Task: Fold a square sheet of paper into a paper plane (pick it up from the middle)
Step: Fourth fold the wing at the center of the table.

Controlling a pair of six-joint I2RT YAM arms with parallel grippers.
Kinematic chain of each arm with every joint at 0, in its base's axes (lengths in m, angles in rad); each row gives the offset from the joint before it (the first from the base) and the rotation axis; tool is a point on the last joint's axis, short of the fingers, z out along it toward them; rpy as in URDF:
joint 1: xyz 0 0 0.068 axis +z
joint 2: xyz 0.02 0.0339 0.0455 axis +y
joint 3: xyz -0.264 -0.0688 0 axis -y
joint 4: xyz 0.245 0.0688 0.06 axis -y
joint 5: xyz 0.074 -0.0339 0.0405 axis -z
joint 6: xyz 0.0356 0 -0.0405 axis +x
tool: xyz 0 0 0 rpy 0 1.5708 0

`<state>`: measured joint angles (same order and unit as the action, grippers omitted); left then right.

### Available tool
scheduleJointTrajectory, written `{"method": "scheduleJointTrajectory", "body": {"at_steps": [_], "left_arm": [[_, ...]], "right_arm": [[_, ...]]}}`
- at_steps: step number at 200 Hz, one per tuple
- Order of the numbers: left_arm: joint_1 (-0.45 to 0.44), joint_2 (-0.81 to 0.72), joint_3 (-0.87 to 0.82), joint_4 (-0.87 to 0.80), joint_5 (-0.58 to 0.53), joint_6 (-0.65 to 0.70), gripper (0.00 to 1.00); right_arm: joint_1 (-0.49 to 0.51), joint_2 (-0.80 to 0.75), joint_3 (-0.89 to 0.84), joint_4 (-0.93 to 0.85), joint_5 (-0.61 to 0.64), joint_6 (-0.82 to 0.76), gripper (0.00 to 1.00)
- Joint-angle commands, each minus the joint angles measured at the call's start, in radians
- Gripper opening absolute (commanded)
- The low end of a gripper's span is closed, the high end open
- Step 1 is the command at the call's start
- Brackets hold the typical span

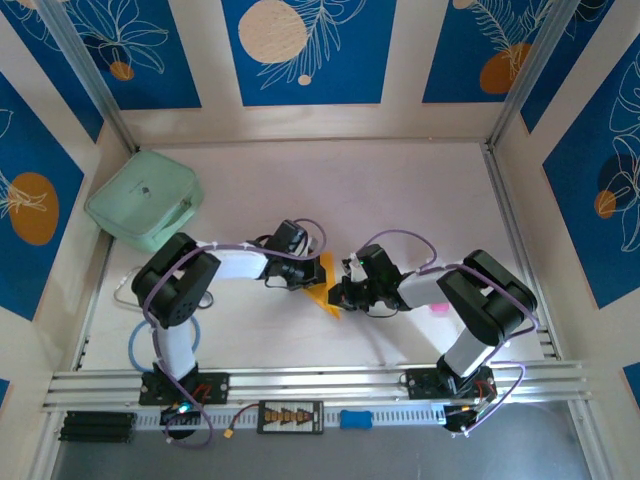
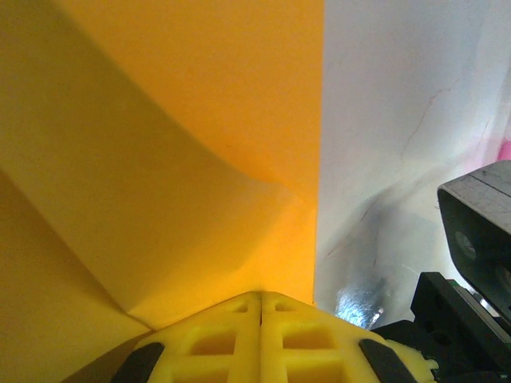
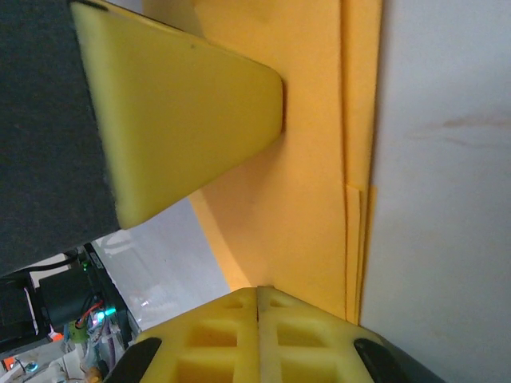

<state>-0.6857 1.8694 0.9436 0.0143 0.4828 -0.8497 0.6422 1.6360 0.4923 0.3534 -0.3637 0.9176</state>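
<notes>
The square sheet of paper is orange-yellow and lies folded on the white table between the two arms, with a pointed end toward the near edge. Whether its outline is the paper plane's I cannot tell. My left gripper comes from the left, shut, with its tips down on the paper. In the left wrist view its yellow fingertips meet with no gap. My right gripper comes from the right, also shut, resting on the paper beside its layered edges. The left finger presses the sheet close by.
A mint-green case sits at the back left. A small pink object lies by the right arm. Aluminium rails run along the near edge. Frame posts and patterned walls enclose the table. The right arm's camera housing is close to my left gripper.
</notes>
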Motion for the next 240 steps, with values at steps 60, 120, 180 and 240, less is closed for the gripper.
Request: {"method": "scheduleJointTrajectory", "body": {"at_steps": [60,120,180,240], "left_arm": [[0.022,0.071,-0.029,-0.103,-0.079,0.033,0.00],[0.025,0.071,-0.037,-0.089,-0.073,0.025,0.00],[0.026,0.063,-0.039,-0.091,-0.075,0.026,0.00],[0.026,0.045,-0.045,-0.085,-0.074,0.024,0.00]], "right_arm": [[0.002,-0.044,-0.108,-0.135,-0.040,-0.029,0.00],[0.029,-0.136,-0.158,-0.199,-0.012,-0.029,0.01],[0.060,-0.205,-0.156,-0.312,0.039,-0.036,0.01],[0.048,-0.367,-0.028,-0.479,0.060,-0.074,0.02]]}}
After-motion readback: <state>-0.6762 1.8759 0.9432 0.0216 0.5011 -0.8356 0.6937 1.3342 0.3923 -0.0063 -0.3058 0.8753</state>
